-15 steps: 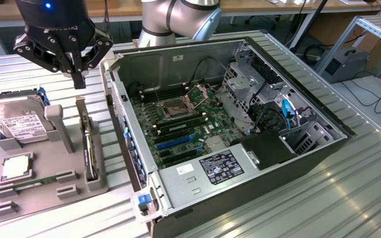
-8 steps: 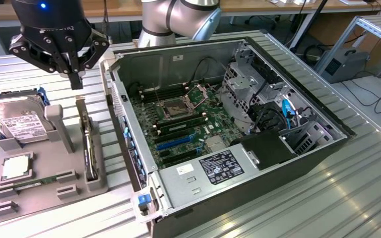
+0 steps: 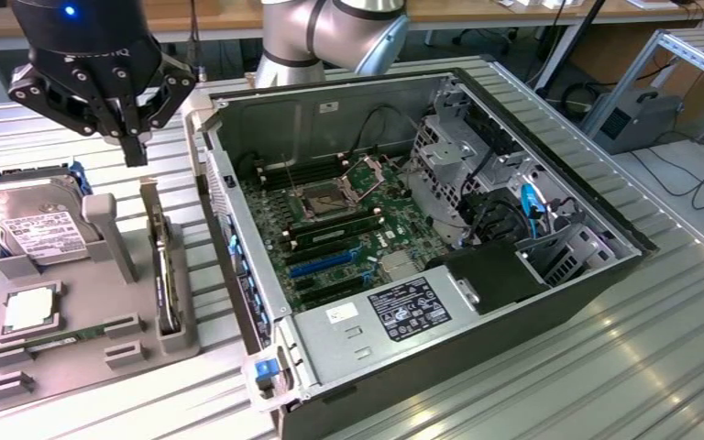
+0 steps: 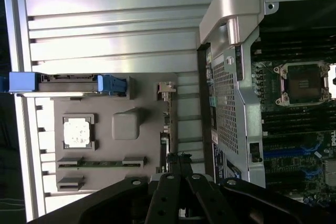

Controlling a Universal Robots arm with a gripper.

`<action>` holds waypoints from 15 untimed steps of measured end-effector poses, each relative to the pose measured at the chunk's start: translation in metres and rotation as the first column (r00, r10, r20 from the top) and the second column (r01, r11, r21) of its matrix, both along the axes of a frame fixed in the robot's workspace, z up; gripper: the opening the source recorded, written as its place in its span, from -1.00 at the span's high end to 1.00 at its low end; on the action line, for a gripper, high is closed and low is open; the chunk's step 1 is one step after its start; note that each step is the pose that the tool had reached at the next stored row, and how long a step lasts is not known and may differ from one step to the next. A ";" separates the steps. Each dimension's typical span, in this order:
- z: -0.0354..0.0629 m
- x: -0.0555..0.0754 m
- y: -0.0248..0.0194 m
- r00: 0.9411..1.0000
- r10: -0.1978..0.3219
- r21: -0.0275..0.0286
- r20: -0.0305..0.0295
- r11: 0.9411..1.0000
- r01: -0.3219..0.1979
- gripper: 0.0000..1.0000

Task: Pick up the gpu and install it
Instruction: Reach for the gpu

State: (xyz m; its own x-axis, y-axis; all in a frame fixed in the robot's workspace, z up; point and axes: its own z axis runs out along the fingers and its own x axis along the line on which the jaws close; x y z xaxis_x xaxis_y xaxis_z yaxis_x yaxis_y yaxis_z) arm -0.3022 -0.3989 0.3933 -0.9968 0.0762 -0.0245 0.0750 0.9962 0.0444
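Observation:
The gpu [image 3: 161, 261] stands on its edge in a slot of the grey holder tray [image 3: 95, 353], at the exterior view's left. From the wrist camera it is a thin dark strip [image 4: 166, 129] with a pale bracket end [image 4: 166, 90]. My black gripper [image 3: 135, 154] hangs above the card's far end, apart from it. Its fingers [image 4: 178, 167] are shut together with nothing between them. The open computer case [image 3: 450, 302] lies beside the tray, with its green motherboard [image 3: 340, 234] and blue slots [image 3: 323, 266] exposed.
The tray also carries a silver hard drive [image 3: 34, 229] in a blue bracket [image 4: 113, 83], a square processor [image 3: 32, 307] and a green RAM stick [image 3: 65, 337]. The case's metal wall [image 4: 231, 103] rises close beside the card. Everything rests on a ribbed metal table [image 3: 645, 348].

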 end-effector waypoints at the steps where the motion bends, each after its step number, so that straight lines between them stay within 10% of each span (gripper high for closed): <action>1: 0.0000 -0.001 0.0000 1.000 0.000 0.000 0.000 1.000 0.000 0.79; 15: 0.0000 -0.011 0.0000 1.000 0.000 0.000 0.000 1.000 0.000 0.79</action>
